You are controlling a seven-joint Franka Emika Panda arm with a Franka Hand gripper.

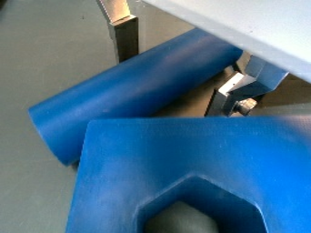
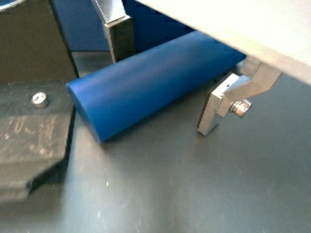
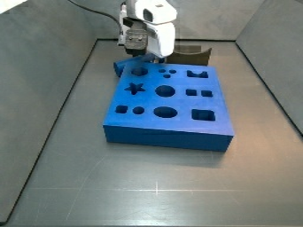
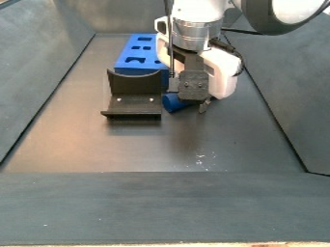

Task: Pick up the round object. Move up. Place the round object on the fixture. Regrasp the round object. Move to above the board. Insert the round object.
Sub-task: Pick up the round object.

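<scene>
The round object, a smooth blue peg, lies on its side on the floor beside the fixture, near the board's edge; it also shows in a wrist view and a side view. My gripper is lowered over it, with one silver finger on each side and small gaps to the peg; it shows the same in a wrist view. The board is a thick blue slab with cut-out holes. The fixture, a dark block, sits just beside the peg's end.
The board's hexagon hole is close to the peg. The fixture's dark base plate with a screw lies near the peg's round end. Grey walls enclose the floor on the sides.
</scene>
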